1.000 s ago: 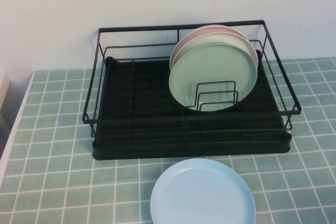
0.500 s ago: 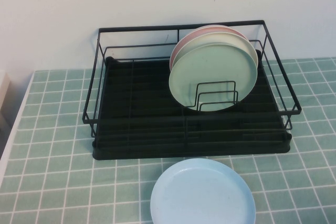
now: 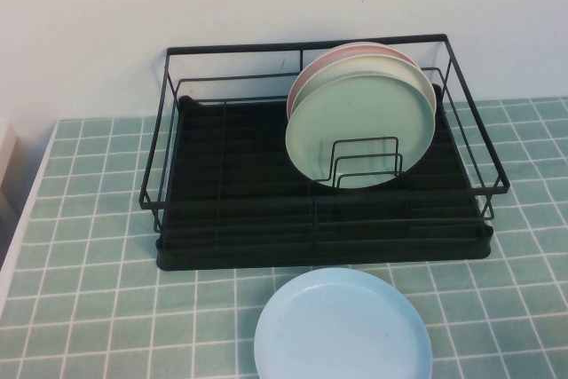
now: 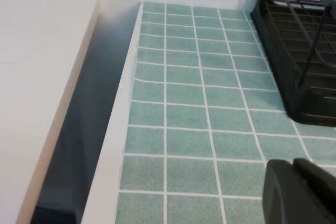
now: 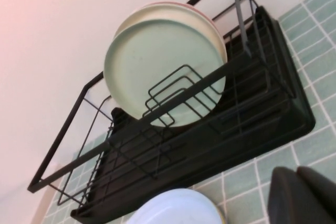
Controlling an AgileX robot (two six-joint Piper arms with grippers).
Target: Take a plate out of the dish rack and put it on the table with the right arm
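The pale mint-green plate (image 3: 359, 126) stands on edge in the right half of the black wire dish rack (image 3: 231, 175), leaning on the upright dividers; it also shows in the right wrist view (image 5: 157, 66). Neither gripper shows in the high view. My right gripper (image 5: 297, 174) is shut and empty, high over the tiled table (image 3: 89, 219) in front of the rack (image 5: 262, 124), well apart from the plate. My left gripper (image 4: 294, 167) is shut and empty over the tiles left of the rack (image 4: 304, 77).
A cream-white plate (image 3: 424, 77) and a pink plate (image 3: 324, 58) stand behind the mint one. A light blue plate (image 3: 342, 330) lies flat on the tiles in front of the rack, also in the right wrist view (image 5: 178, 208). The table's left edge (image 4: 113, 145) drops off beside a white surface.
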